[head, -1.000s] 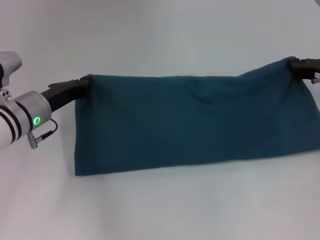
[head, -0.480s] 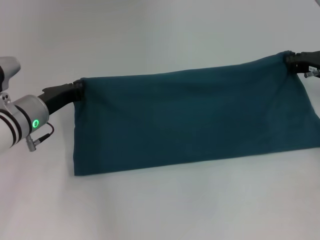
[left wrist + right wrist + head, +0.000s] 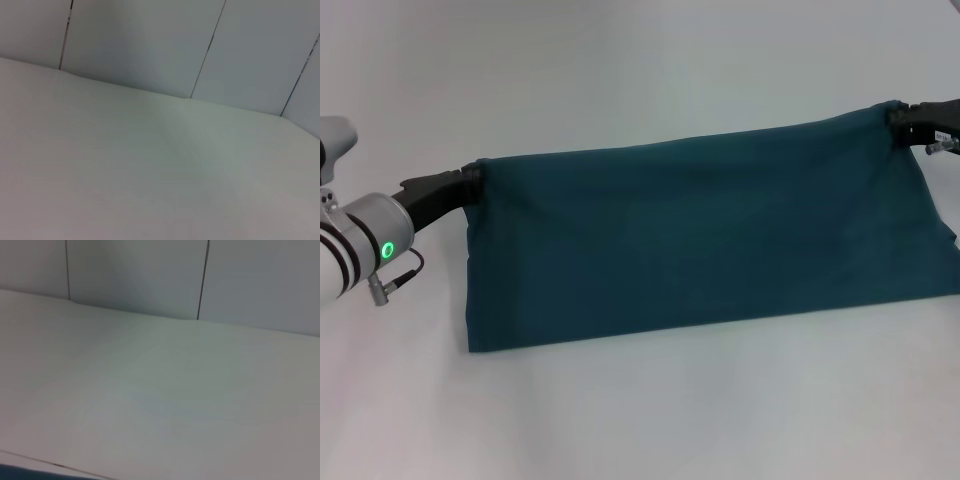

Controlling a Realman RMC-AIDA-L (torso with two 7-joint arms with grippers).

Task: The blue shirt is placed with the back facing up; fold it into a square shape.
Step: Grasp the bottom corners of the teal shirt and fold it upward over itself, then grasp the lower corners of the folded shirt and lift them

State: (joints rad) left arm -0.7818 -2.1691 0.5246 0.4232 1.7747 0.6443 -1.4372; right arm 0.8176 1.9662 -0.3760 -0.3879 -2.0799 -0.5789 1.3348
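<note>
The blue shirt [image 3: 700, 235] is a dark teal cloth held up by its two upper corners, stretched taut across the head view, its lower edge resting on the white table [image 3: 640, 410]. My left gripper [image 3: 472, 182] is shut on the shirt's upper left corner. At the far right edge, my right gripper [image 3: 898, 117] is shut on the upper right corner, which sits higher than the left one. Only plain fabric shows, with no lettering. A thin sliver of the blue shirt [image 3: 15, 469] edges the right wrist view.
White table surface surrounds the cloth on every side. Both wrist views look over bare table toward a pale panelled wall [image 3: 150, 45] with dark vertical seams.
A second ago the top edge sagged with a fold near the right. Both grippers have since shifted left, pulling the top edge straight. It has barely moved in the last half second.
</note>
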